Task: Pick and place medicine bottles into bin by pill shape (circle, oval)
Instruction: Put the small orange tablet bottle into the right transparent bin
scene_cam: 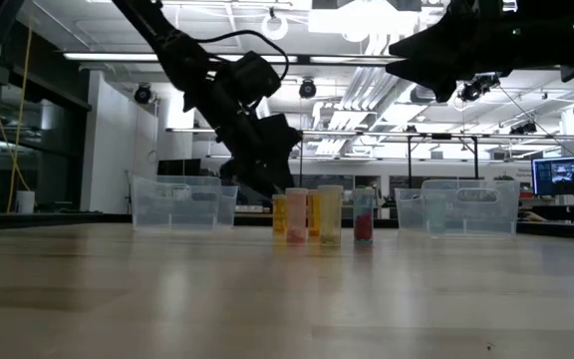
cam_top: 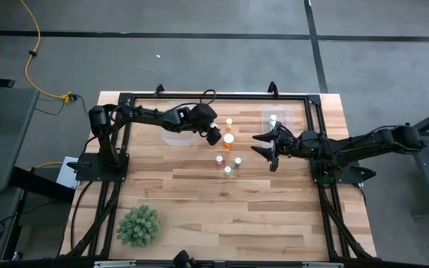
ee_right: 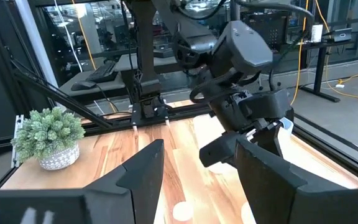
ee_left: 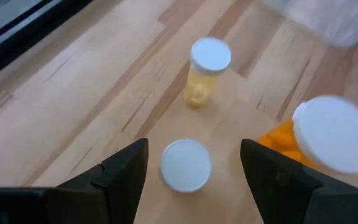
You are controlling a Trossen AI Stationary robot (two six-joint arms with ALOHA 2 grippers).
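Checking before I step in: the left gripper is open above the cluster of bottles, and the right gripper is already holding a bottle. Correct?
Not quite. The left gripper is open above the bottles, a white-capped bottle showing between its fingers. But the right gripper holds nothing: the right wrist view shows its fingers apart with nothing between them.

Two black jointed arms (cam_top: pixel 155 117) carry looping black cables, boxy wrists and broad, tapered black jaws.

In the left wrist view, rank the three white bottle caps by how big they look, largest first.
1. Cap of the orange bottle, largest, as it sits nearest the camera.
2. Cap between the left gripper's open jaws.
3. Cap of the yellow bottle; close to the second.
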